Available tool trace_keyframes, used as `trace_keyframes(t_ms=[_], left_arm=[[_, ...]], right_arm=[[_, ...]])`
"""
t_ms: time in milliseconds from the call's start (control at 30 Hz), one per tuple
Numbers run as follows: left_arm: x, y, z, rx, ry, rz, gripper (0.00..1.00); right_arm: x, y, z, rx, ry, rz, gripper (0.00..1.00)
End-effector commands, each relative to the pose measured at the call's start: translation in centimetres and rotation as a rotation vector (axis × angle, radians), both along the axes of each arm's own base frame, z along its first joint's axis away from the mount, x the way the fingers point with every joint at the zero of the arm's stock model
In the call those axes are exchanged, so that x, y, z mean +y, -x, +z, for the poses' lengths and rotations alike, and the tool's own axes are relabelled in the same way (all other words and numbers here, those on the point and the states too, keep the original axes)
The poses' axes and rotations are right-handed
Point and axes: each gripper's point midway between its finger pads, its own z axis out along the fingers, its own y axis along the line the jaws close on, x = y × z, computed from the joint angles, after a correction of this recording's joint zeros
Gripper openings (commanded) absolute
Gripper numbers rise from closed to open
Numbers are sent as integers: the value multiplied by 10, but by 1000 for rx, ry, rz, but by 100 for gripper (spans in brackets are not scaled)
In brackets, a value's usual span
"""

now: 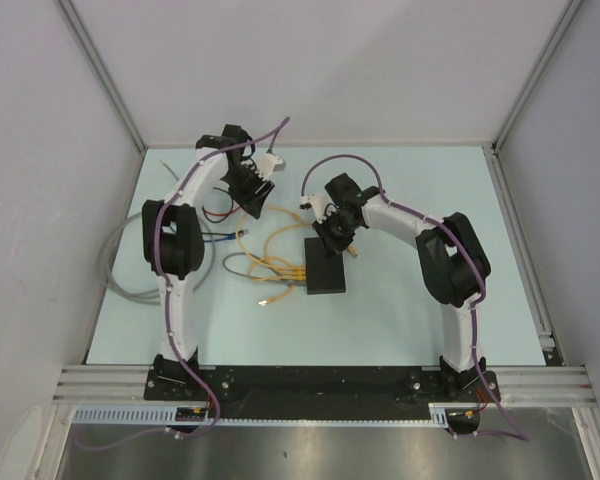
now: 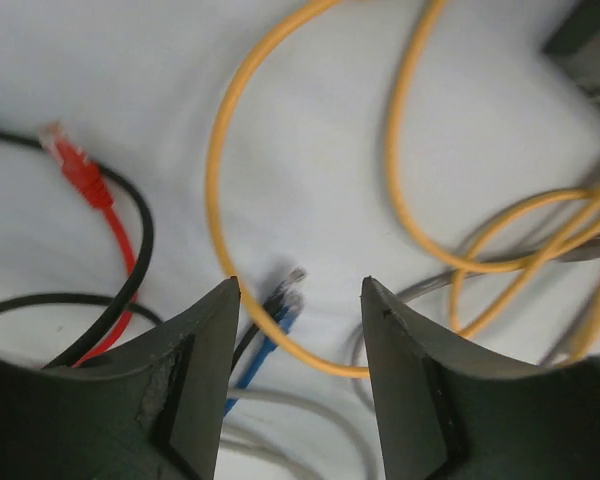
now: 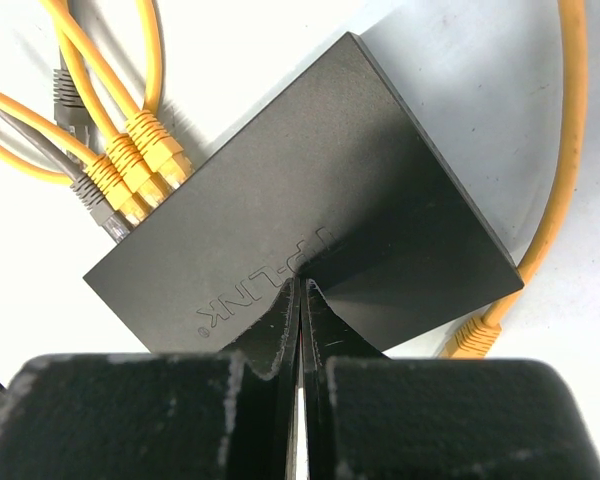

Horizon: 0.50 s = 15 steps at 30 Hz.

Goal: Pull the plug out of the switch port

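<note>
switch pinned under the right arm, left pincer open over the cable mess

the black switch [image 3: 310, 200] lies flat around the middle of the table [image 1: 430, 200], tp-link lettering up. the right gripper [image 3: 300, 292] has its fingers squeezed together, tips down on the switch's top face, gripping nothing. three yellow plugs [image 3: 130, 165] and a grey plug [image 3: 92, 195] sit along one edge of the switch, and another loose yellow plug [image 3: 470, 338] lies just beside the opposite edge. the left gripper [image 2: 300, 287] hangs over the table with its jaws fairly wide and nothing held. under the gap are a blue plug [image 2: 280, 320] and a yellow cable loop [image 2: 220, 170], with a red plug [image 2: 75, 165] off to the side.
</note>
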Motion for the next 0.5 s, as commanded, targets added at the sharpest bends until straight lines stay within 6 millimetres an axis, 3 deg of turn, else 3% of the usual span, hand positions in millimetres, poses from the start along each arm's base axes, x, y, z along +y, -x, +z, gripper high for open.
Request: trace_keyframes(t_ms=[0,133,233,367,467], left_arm=[[-65,12,98,-101,359,-83,59],[-93,26,110,-37,507,-70,61],[-107,44,86,58,531,-69,62],[-116,75,32,178,501,-67,63],[-123,89,7,239,501,-63,60]], right_arm=[[-34,25,-63,117,187,8,0],[-35,22,-64,125,188,2,0],[-35,21,-65,130,193,-2,0],[-36,21,-65,130,193,-3,0],[-36,21,-64,125,194,-3,0]])
